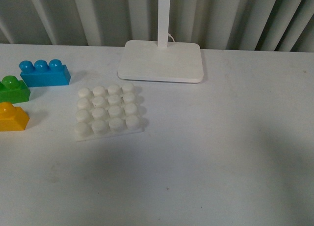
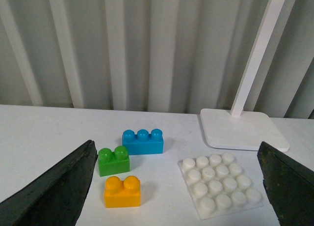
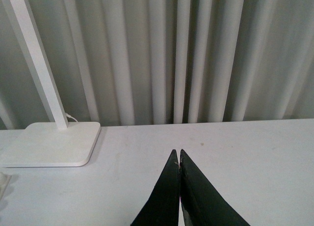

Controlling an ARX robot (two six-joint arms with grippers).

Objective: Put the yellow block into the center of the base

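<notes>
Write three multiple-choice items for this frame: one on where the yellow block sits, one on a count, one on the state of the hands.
1. Seen from the front, where is the yellow block relative to the base?
A) left of it, apart from it
B) pressed onto its centre
C) to its right

2. How many studs top the blue brick?
A) two
B) three
C) four

3. How do the hands stand?
A) left hand open, right hand shut
B) both open
C) left hand shut on the yellow block

Answers:
1 A: the block lies at the left edge of the front view, with a gap between it and the base.
2 B: three round studs show in a row.
3 A: the left wrist view shows that hand spread wide, and the right wrist view shows that hand closed on nothing.
</notes>
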